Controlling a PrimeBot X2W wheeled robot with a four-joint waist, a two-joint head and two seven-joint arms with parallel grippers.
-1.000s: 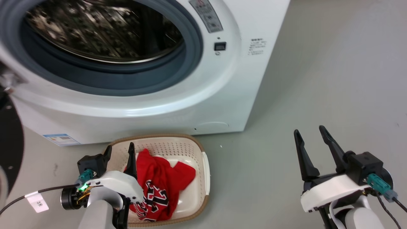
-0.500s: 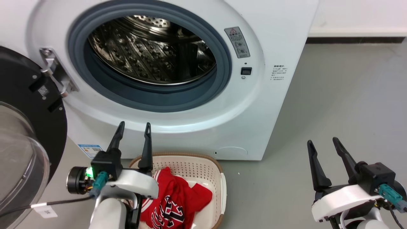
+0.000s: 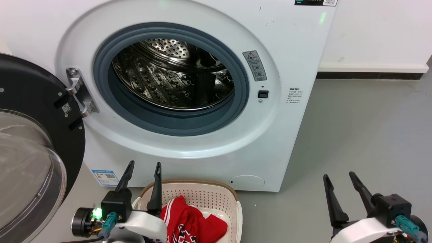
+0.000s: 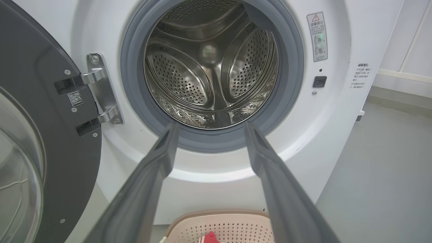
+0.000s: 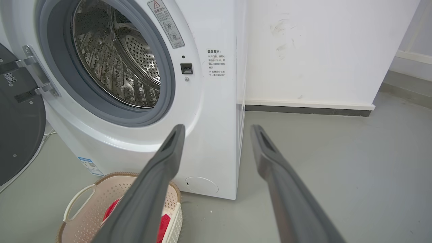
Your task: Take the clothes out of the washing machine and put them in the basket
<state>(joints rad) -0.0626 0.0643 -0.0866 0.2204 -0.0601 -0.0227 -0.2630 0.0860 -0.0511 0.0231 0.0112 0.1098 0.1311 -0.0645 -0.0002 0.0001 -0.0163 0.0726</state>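
Shows red clothes [image 3: 192, 226] heaped in the cream laundry basket [image 3: 216, 195] at bottom centre, set just below the open washing machine [image 3: 293, 50] and its bare steel drum [image 3: 175, 77] for an easy drop, with left gripper [image 3: 144, 163] and right gripper [image 3: 338, 174] at the lower corners spread wide, holding nothing, seemingly done unloading.

Ahead of the right gripper [image 3: 338, 174], beyond its jaws, a smooth grey floor [image 3: 357, 135] runs back to a plain white wall [image 3: 374, 33]. A dark skirting strip [image 3: 368, 75] under a white ledge [image 3: 371, 68] marks where they meet. In the right wrist view, 2 faint grey scuffs [image 5: 279, 37] mark the wall above the jaws. The light is soft and even. 1 small white speck [image 3: 255, 205] lies on the floor left of those jaws.
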